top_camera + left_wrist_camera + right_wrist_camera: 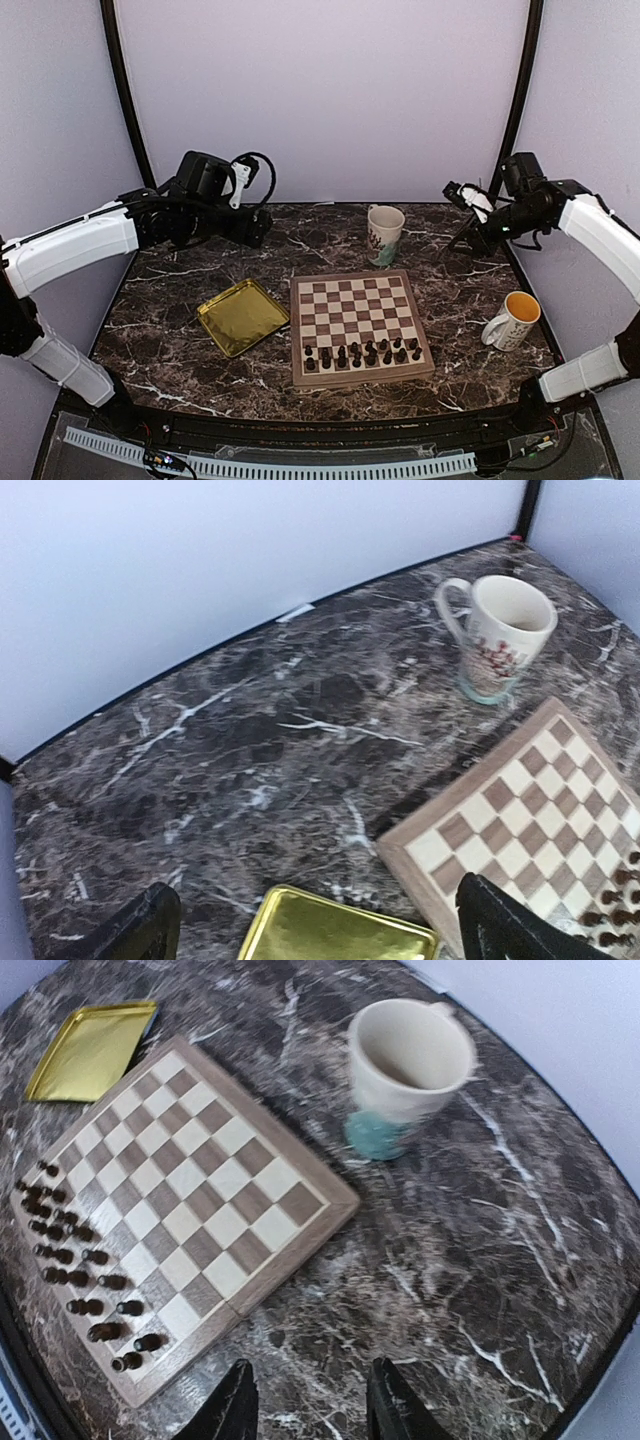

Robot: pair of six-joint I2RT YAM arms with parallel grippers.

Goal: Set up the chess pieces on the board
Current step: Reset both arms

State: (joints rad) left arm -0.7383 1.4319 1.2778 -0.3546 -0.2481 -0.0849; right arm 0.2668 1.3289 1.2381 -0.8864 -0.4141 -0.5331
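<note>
One board (350,300) holds what looks like sixteen chess pieces (362,353), too small to count surely, in its two nearest rows. Around it stand one gold tray (242,315) and two mugs: a white mug (385,232) and a yellow-lined mug (513,320). The left gripper (318,890) gapes wide and the right gripper (312,1385) is partly parted, both empty and well apart from the pieces, above the table's far side.

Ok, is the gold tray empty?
Empty. The tray shows bare gold metal in the overhead view; the chess pieces stand on the board.

Your dark marble table (180,275) carries one wooden chessboard (350,305), one gold tray (242,316) beside its left, one patterned mug (385,232) behind, and one orange-lined mug (512,322) to its right.
</note>
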